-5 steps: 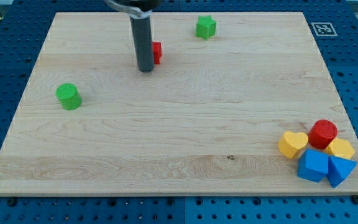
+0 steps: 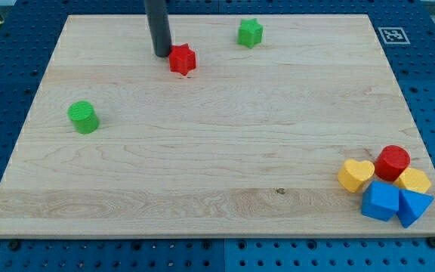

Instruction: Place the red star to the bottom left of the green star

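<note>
red star just beside my tip, green star apart

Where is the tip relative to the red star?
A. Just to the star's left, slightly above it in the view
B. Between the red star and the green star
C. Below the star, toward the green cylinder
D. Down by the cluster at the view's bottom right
A: my tip sits close beside the left of the red star, while the green star lies off to the right.
</note>
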